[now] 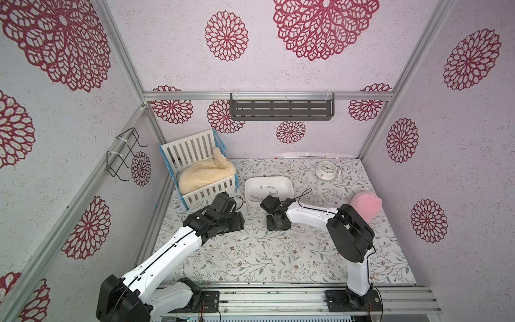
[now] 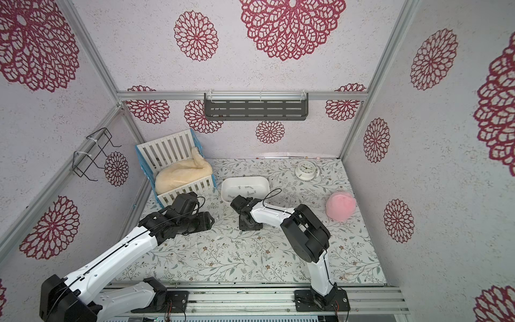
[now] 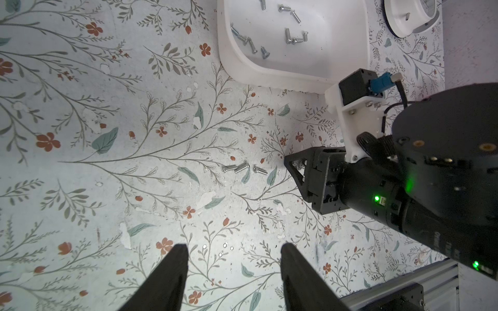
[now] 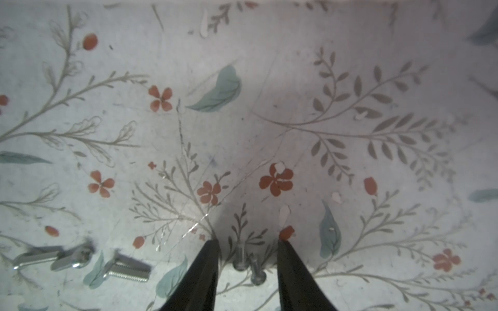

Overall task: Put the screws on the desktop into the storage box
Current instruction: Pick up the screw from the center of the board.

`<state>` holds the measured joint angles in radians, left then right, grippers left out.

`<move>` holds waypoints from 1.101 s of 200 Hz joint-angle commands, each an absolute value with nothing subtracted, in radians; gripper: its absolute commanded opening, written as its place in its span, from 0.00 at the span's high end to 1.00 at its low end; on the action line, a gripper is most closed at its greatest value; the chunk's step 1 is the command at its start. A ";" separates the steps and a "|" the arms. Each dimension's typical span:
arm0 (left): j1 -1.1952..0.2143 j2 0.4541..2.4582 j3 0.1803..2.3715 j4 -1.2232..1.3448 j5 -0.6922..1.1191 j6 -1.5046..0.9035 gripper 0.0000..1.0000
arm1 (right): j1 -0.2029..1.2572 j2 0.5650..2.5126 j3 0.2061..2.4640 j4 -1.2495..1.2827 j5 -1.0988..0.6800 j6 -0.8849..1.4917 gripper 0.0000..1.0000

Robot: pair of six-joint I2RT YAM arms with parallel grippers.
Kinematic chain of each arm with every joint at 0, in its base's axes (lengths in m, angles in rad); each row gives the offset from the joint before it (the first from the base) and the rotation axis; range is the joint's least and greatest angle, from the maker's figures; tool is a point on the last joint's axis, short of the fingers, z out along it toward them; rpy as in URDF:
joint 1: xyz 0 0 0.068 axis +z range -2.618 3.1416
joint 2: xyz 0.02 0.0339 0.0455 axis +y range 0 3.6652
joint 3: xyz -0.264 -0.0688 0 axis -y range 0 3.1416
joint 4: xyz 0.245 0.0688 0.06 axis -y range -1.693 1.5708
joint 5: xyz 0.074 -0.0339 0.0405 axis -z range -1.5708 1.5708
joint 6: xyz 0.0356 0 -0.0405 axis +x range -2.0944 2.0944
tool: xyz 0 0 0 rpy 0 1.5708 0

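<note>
Two small silver screws (image 4: 239, 259) lie side by side on the flowered desktop (image 1: 250, 256), between the spread fingers of my right gripper (image 4: 246, 242). The jaws stand open, with a gap on either side of the pair. Three more screws (image 3: 242, 167) lie in a short row close beside that gripper; in the right wrist view they are the screws (image 4: 75, 258) off to one side. The white storage box (image 1: 278, 178) stands just behind and holds several screws (image 3: 289, 36). My left gripper (image 3: 234, 247) hovers open and empty above the desktop, a short way from the row.
A white slatted crib (image 1: 195, 150) with a cream plush stands at the back left. A white clock (image 1: 326, 168) is at the back right and a pink fluffy thing (image 1: 365, 205) by the right wall. A dark shelf (image 1: 281, 107) hangs on the back wall.
</note>
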<state>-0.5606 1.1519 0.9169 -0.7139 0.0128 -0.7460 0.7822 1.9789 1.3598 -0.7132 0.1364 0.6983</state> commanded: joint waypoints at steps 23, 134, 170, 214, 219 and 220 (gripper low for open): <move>-0.568 1.130 0.906 -0.694 0.008 -0.747 0.40 | 0.782 2.007 1.446 -0.738 0.157 0.673 0.59; -0.568 1.122 0.900 -0.695 0.011 -0.746 0.40 | 0.782 2.034 1.441 -0.741 0.128 0.673 0.60; -0.568 1.120 0.895 -0.696 0.010 -0.744 0.40 | 0.784 2.028 1.425 -0.729 0.114 0.675 0.62; -0.568 1.117 0.893 -0.696 0.008 -0.746 0.40 | 0.790 2.033 1.425 -0.722 0.100 0.674 0.66; -0.568 1.117 0.892 -0.696 0.009 -0.746 0.39 | 0.791 2.035 1.426 -0.722 0.100 0.673 0.66; -0.568 1.117 0.891 -0.695 0.008 -0.746 0.40 | 0.791 2.035 1.426 -0.721 0.100 0.673 0.66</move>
<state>-0.5606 1.1297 0.9020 -0.7143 0.0128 -0.7464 0.7826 2.0293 1.4322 -0.7334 0.1143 0.6834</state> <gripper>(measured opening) 0.604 0.347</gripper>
